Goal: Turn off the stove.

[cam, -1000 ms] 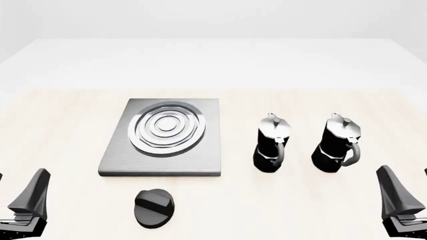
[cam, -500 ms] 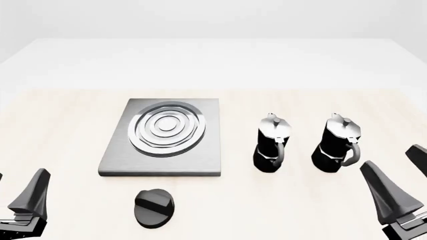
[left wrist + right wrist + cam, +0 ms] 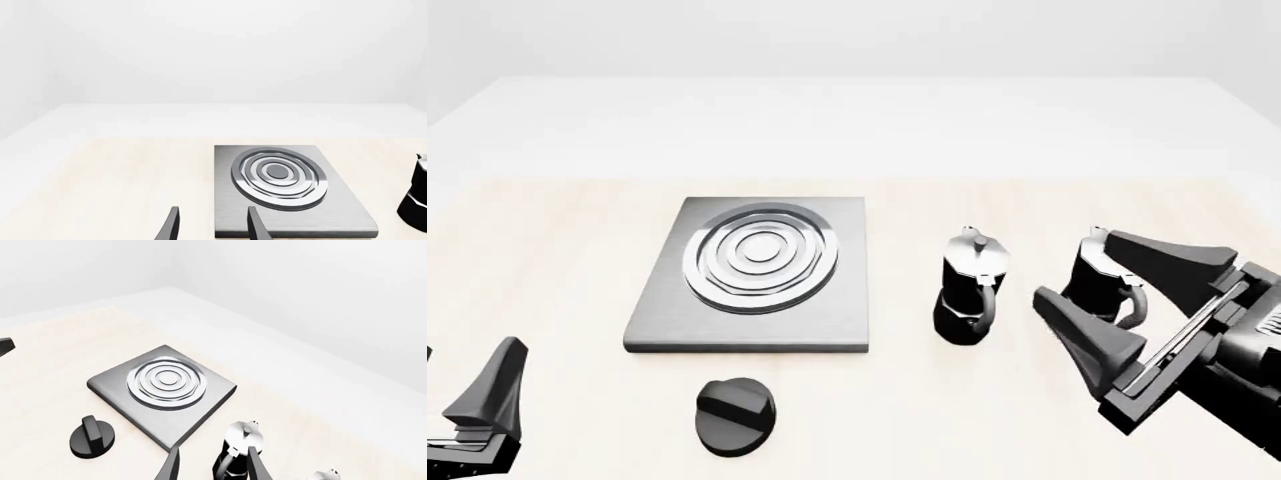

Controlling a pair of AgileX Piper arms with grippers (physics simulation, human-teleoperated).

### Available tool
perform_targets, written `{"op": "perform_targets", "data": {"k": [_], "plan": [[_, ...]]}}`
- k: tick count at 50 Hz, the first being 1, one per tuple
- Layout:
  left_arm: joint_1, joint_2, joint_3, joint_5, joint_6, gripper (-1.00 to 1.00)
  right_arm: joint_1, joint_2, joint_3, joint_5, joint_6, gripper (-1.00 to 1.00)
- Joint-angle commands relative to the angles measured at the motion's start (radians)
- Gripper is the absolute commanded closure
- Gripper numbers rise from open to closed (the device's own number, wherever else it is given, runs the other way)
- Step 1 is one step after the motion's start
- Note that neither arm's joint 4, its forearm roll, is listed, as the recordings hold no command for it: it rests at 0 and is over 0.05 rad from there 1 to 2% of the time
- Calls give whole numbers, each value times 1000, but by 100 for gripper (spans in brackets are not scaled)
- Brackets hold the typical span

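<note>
While the left gripper [image 3: 454, 400] sits open-ish (mostly cropped), right gripper [image 3: 1121, 290] gapes wide, knob [image 3: 737, 416] at its 8 o'clock.

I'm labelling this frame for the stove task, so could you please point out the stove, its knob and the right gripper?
stove [image 3: 834, 322]: front view, bare slab near its front right corner.
knob [image 3: 737, 412]: front view, raised bar on top.
right gripper [image 3: 1077, 270]: front view, midway between the open fingertips.
</note>
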Motion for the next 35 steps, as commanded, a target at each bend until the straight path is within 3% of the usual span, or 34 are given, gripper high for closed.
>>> {"op": "perform_targets", "data": {"k": [1, 8, 12, 24, 35], "plan": [[0, 0, 0, 0, 0, -100, 95, 130, -62, 7, -36, -100], [0, 0, 0, 0, 0, -100, 129, 248, -88, 9, -23, -100], [0, 0, 0, 0, 0, -100, 141, 274, -93, 0, -52, -100], [0, 0, 0, 0, 0, -100, 212, 431, -152, 7, -7, -100], [0, 0, 0, 0, 0, -100, 242, 536, -167, -37, -2, -100]]}}
